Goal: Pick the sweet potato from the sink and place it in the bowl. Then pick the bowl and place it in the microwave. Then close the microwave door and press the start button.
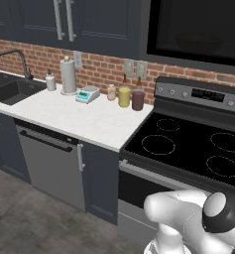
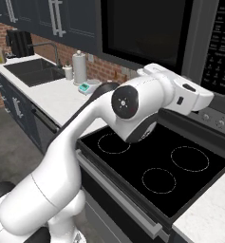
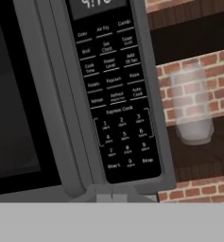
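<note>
on the white counter [image 1: 84, 119]: paper towel roll [image 1: 68, 75], small scale [image 1: 87, 94] at its 3 o'clock, three bottles [image 1: 124, 95] beside the black stove [image 1: 198, 144].

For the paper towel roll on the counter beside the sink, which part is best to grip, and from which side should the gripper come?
Grip the paper towel roll around its middle, coming level from the front, over the open counter. It stands upright, tall and round; the brick wall is behind it, and a small bottle and a scale stand beside it.
</note>
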Controlling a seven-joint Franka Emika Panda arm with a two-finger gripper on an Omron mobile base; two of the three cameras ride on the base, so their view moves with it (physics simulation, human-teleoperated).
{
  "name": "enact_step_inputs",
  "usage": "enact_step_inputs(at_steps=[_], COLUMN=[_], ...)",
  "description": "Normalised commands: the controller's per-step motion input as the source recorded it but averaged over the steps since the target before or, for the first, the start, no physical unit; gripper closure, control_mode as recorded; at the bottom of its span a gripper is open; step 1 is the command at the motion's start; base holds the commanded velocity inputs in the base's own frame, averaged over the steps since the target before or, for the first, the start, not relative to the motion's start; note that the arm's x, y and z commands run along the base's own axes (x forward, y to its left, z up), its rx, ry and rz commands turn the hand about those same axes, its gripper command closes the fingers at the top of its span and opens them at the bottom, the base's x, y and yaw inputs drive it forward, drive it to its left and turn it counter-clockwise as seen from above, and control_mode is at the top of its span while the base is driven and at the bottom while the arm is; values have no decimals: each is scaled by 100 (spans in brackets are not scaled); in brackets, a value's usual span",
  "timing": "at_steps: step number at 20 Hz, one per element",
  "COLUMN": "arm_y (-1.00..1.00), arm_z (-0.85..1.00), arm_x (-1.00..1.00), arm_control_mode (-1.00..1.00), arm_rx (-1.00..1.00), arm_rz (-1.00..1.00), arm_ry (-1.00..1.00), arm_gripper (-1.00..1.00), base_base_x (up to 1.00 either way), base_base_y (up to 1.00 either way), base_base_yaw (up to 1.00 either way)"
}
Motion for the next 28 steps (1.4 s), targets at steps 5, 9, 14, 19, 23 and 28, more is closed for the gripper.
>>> enact_step_inputs(at_steps=[5,9,14,19,23,28], arm_y=[-4,-8,-10,-11,-12,-18], arm_z=[-8,-9,-9,-5,0,0], arm_x=[14,17,17,15,17,19], arm_control_mode=[-100,-100,-100,-100,-100,-100], arm_rx=[0,0,0,0,0,0], arm_rz=[0,0,0,0,0,0], arm_ry=[0,0,0,0,0,0], arm_gripper=[100,100,100,100,100,100], base_base_x=[0,0,0,0,0,0], base_base_y=[0,0,0,0,0,0], base_base_yaw=[0,0,0,0,0,0])
